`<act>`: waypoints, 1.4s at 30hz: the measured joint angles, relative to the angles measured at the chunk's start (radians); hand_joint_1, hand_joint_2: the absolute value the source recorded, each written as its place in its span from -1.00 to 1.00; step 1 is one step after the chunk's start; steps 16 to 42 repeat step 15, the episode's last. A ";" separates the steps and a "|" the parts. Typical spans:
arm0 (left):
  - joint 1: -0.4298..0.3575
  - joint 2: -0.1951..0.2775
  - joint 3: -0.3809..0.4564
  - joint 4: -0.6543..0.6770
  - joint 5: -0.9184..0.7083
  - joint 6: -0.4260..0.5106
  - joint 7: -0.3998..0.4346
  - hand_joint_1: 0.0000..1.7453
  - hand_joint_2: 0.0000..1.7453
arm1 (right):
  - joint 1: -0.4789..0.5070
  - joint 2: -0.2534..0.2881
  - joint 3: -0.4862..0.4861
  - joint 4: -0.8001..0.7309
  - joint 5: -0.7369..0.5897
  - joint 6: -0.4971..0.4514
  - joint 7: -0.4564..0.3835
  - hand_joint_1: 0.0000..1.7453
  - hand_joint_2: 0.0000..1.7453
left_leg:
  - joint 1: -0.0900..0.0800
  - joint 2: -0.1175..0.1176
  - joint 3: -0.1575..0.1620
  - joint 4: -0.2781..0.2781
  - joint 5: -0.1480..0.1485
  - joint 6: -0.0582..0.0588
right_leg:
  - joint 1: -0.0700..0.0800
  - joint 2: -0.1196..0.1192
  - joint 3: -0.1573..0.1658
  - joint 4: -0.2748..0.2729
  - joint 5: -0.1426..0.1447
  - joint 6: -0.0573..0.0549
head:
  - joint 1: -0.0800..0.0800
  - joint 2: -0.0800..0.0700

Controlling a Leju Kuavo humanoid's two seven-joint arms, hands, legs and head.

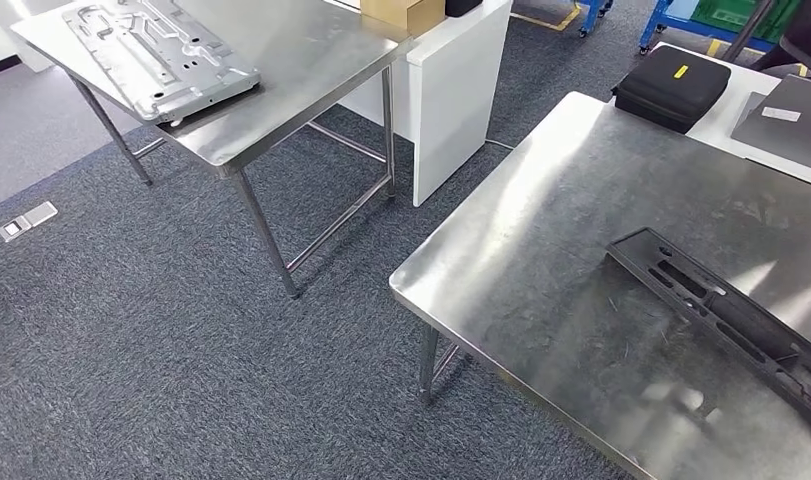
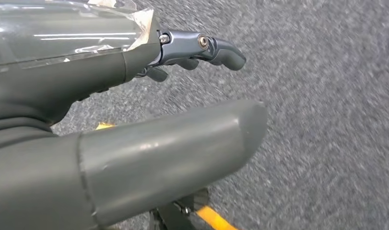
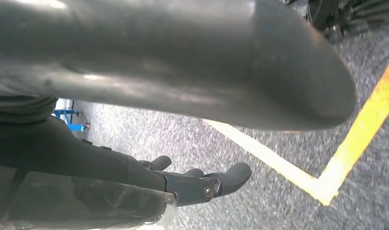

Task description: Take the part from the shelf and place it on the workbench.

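A silver stamped metal part (image 1: pixel 156 55) lies flat on the steel table (image 1: pixel 301 60) at the far left. A black frame-like part (image 1: pixel 726 310) lies on the nearer steel workbench (image 1: pixel 541 250) at the right, close to its right end. My left hand (image 2: pixel 87 86) hangs over grey carpet, its thumb and fingers (image 2: pixel 216 48) apart with nothing between them. My right hand (image 3: pixel 182 62) also hangs low over the carpet, and its fingers (image 3: pixel 216 184) hold nothing.
A white cabinet (image 1: pixel 451 80) with a cardboard box (image 1: pixel 401 12) stands between the two tables. A black case (image 1: pixel 671 85) lies beyond the workbench. Open carpet lies in front, with a floor socket (image 1: pixel 26 222). Yellow floor tape (image 3: pixel 355 143) runs under my right hand.
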 joint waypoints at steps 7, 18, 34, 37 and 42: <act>0.000 -0.004 0.000 0.000 -0.001 -0.001 -0.004 -1.00 -1.00 | 0.000 -0.006 0.001 0.000 0.001 0.000 0.008 -1.00 -1.00 | 0.002 0.011 -0.050 -0.031 0.067 0.005 | -0.008 0.001 -0.087 0.268 -0.157 0.009 | 0.010 0.000; -0.001 -0.007 0.000 0.000 -0.005 -0.004 -0.005 -1.00 -1.00 | -0.004 -0.009 0.001 0.000 0.001 -0.009 0.017 -1.00 -1.00 | -0.002 0.008 -0.099 0.018 0.086 -0.027 | -0.013 0.008 0.097 -0.021 -0.086 0.012 | 0.009 0.000; -0.001 -0.007 0.000 0.000 -0.005 -0.004 -0.005 -1.00 -1.00 | -0.004 -0.009 0.001 0.000 0.001 -0.009 0.017 -1.00 -1.00 | -0.002 0.008 -0.099 0.018 0.086 -0.027 | -0.013 0.008 0.097 -0.021 -0.086 0.012 | 0.009 0.000; -0.001 -0.007 0.000 0.000 -0.005 -0.004 -0.005 -1.00 -1.00 | -0.004 -0.009 0.001 0.000 0.001 -0.009 0.017 -1.00 -1.00 | -0.002 0.008 -0.099 0.018 0.086 -0.027 | -0.013 0.008 0.097 -0.021 -0.086 0.012 | 0.009 0.000; -0.001 -0.007 0.000 0.000 -0.005 -0.004 -0.005 -1.00 -1.00 | -0.004 -0.009 0.001 0.000 0.001 -0.009 0.017 -1.00 -1.00 | -0.002 0.008 -0.099 0.018 0.086 -0.027 | -0.013 0.008 0.097 -0.021 -0.086 0.012 | 0.009 0.000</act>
